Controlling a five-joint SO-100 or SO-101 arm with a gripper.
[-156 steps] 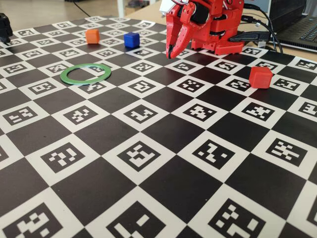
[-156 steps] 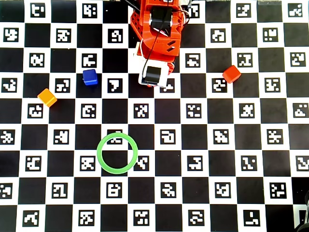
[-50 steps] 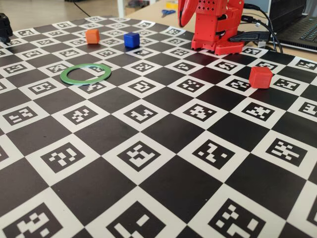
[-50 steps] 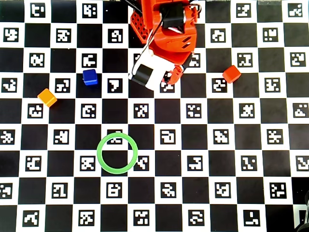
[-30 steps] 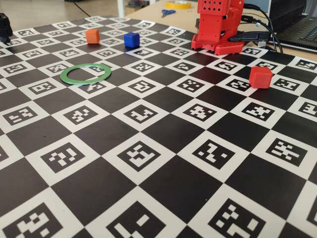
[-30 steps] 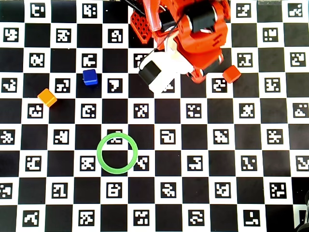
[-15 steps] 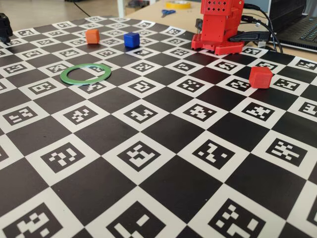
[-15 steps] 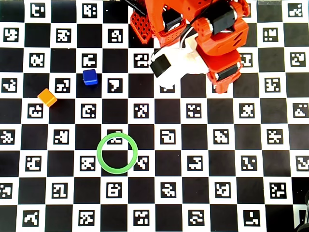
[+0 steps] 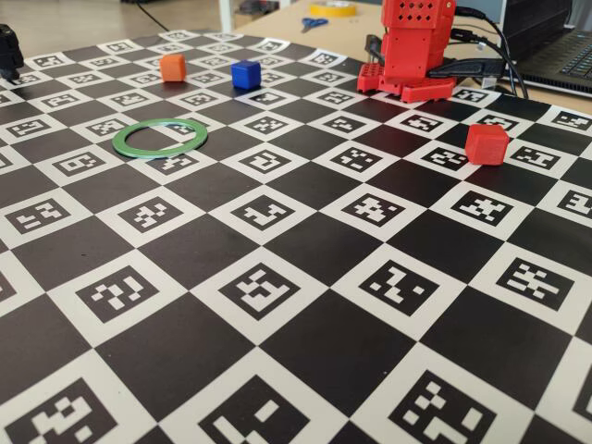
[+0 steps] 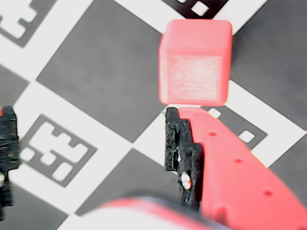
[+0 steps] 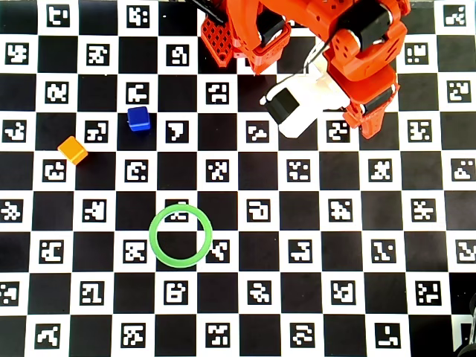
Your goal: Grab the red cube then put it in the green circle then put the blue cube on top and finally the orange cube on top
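A black-and-white checkerboard mat (image 9: 305, 342) printed with square coded markers fills nearly the whole fixed view and all of the overhead view, lit evenly and brightly with only soft shadows. Along the top of the fixed view a pale wooden tabletop (image 9: 296, 20) shows beyond the mat, carrying blue-handled scissors (image 9: 314, 23) and a yellow tape roll (image 9: 334, 8). At the upper right lie black cables (image 9: 481, 57) and the edge of a dark laptop (image 9: 566, 57), and a white table leg (image 9: 225, 14) stands at the top centre.

red cube (image 9: 487, 144) — overhead, beneath the arm (image 11: 349, 56)
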